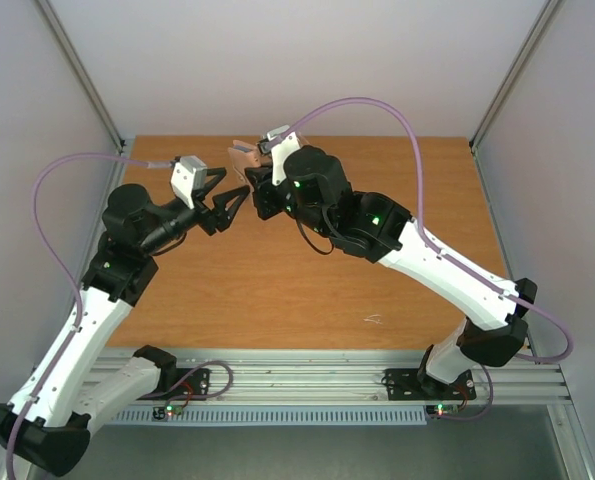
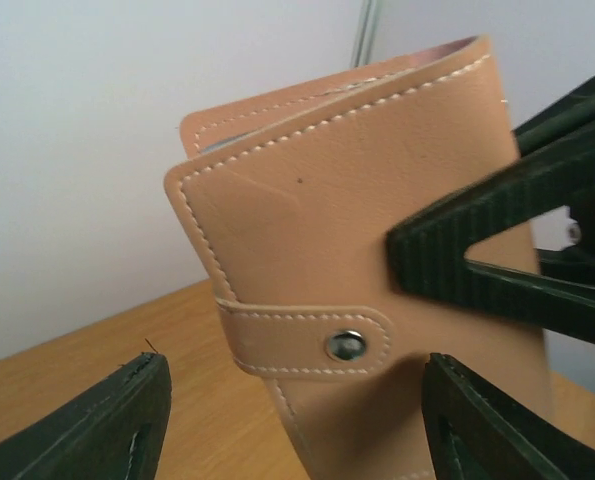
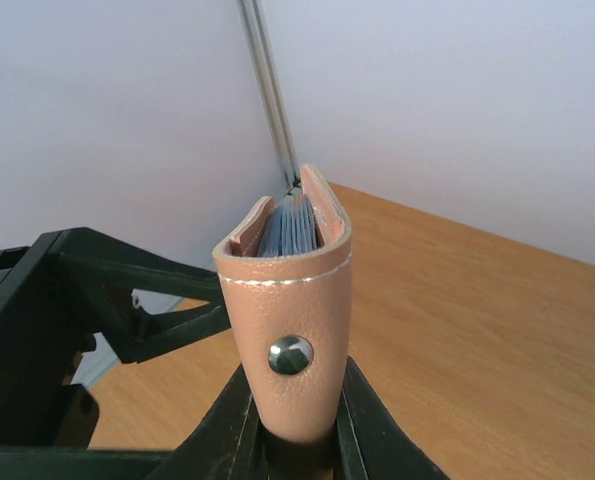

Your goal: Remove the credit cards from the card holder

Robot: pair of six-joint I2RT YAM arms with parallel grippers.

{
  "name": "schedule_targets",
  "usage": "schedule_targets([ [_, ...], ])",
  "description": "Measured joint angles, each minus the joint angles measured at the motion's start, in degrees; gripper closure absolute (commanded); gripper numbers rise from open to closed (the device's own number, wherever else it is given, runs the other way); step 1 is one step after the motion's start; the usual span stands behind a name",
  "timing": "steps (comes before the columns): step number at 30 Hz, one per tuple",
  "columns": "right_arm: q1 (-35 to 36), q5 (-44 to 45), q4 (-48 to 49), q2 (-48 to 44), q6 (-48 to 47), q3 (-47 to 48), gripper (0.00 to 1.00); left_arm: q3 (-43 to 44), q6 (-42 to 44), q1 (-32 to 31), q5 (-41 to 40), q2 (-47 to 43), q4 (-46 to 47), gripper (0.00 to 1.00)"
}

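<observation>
two grippers mid-air: right gripper [image 3: 292,425] clamps the card holder [image 3: 289,300] by one edge, left gripper [image 2: 297,425] spread wide (flanking it).

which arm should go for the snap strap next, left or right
Left. Its end effector is open and empty, facing the closed snap strap on the card holder. The right end effector is shut on the holder's side edge, so it probably serves best as the support.

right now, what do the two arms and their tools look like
The left arm and right arm: white shells, black joints, a looping purple cable each. The left tool and right tool have black ribbed fingers shaped as open triangles. The right arm shows green lights.
</observation>
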Motion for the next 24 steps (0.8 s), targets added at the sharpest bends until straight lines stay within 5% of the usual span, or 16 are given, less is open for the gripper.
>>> schedule_targets([
  [5, 0.2, -1.2, 0.1, 0.9, 0.1, 0.9, 0.99, 0.0, -0.4, 0.0, -2.8, 0.4, 0.0, 0.41],
  [18, -1.0, -3.8, 0.3, 3.1, 0.2, 2.4, 0.99, 0.1, 0.1, -1.3, -8.2, 0.4, -0.5, 0.98],
  [24, -0.5, -6.7, -2.2, 3.4, 1.0, 2.9, 0.99, 0.2, 1.3, -0.2, -17.1, 0.7, -2.1, 1.00],
])
